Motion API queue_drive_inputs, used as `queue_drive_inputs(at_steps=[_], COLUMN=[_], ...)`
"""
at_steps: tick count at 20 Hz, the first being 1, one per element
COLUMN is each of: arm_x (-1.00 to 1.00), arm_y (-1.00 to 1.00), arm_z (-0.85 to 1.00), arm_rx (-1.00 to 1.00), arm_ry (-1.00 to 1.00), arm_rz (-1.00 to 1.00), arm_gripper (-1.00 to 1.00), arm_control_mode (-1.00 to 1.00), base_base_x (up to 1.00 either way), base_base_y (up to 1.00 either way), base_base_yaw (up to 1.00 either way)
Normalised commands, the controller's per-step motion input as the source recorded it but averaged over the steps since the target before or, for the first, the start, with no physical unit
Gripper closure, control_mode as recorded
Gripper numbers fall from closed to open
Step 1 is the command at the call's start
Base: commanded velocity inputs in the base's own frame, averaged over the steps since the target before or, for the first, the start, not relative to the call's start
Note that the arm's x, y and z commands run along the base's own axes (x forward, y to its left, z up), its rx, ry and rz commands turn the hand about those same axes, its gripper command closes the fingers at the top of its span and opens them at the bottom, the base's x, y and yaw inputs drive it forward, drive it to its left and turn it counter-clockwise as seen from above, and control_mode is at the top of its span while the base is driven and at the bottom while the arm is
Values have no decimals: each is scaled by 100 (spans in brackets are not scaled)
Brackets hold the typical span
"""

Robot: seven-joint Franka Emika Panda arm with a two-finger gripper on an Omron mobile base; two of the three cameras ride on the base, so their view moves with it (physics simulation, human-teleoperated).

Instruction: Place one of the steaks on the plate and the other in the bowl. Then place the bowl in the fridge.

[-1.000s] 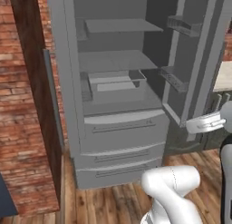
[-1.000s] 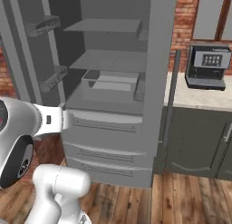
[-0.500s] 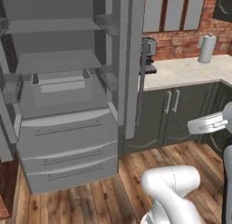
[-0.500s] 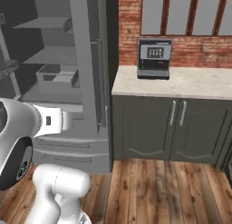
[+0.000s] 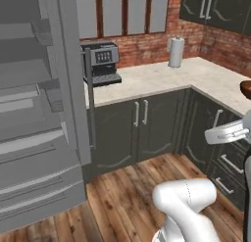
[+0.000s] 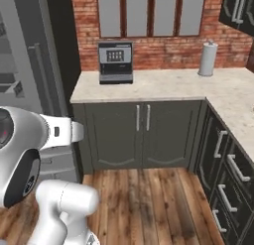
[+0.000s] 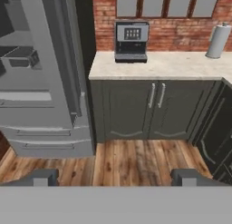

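In the left base view, the fridge (image 5: pixel 34 113) stands at the left with its doors swung open, bare grey shelves inside and three drawers below. One door edge juts forward toward the wood floor (image 5: pixel 127 187), which lies open between the fridge and the dark cabinets (image 5: pixel 139 128). The pale counter (image 5: pixel 162 77) runs from the fridge to the corner and turns toward the camera along the right wall. On it stand one coffee machine (image 5: pixel 102 63) and one paper towel roll (image 5: pixel 175 52). At the right edge, a curved reddish-brown sliver (image 5: pixel 246 89) sits on the counter, too cropped to name.

In the right base view, the fridge (image 6: pixel 25 75) takes the left edge, and the counter (image 6: pixel 163 83) holds the same single coffee machine (image 6: pixel 115 62) and single roll (image 6: pixel 208 58), well apart. The floor (image 6: pixel 149 204) before the two cabinet doors is bare.

In the hand view, the gripper (image 7: pixel 116 177) has its jaws wide apart with nothing between them; two finger tips (image 7: pixel 41 177) rise over the floor. The open fridge (image 7: pixel 41 82) is to the left, just beside the counter end (image 7: pixel 97 69).
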Motion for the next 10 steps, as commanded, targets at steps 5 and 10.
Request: queue_drive_inputs(at_steps=[5, 10], arm_x=[0, 0], arm_y=[0, 0], arm_z=[0, 0], arm_rx=[0, 0], arm_ry=[0, 0], arm_rz=[0, 0], arm_gripper=[-100, -100], arm_control_mode=[100, 100], base_base_x=[18, 59], base_base_y=[-30, -14], base_base_yaw=[-40, -35])
